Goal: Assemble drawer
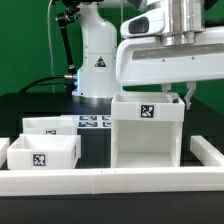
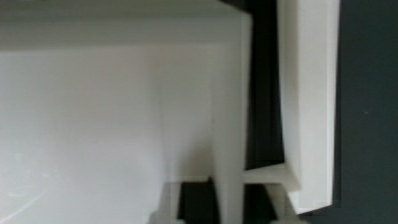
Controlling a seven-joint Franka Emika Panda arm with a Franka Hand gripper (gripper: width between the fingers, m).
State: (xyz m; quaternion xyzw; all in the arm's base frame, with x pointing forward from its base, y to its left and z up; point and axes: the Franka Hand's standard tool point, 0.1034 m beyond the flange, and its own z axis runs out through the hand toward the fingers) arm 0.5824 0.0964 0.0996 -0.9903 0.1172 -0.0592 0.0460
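The drawer's large white box shell (image 1: 148,135) stands upright on the table at the exterior view's right, with a square tag on its front. My gripper (image 1: 185,97) comes down from above onto the top edge of the shell's right wall and is shut on that thin wall. In the wrist view the shell's wall (image 2: 107,110) fills most of the picture, and its thin edge runs between the tips of my gripper (image 2: 230,192). Two small shallow trays lie apart from the shell at the left, one (image 1: 52,127) behind the other (image 1: 42,153).
A long low white rail (image 1: 110,181) runs along the front and up the right side. The marker board (image 1: 94,122) lies flat behind the trays. The arm's white base (image 1: 97,60) stands at the back, with a green screen behind it.
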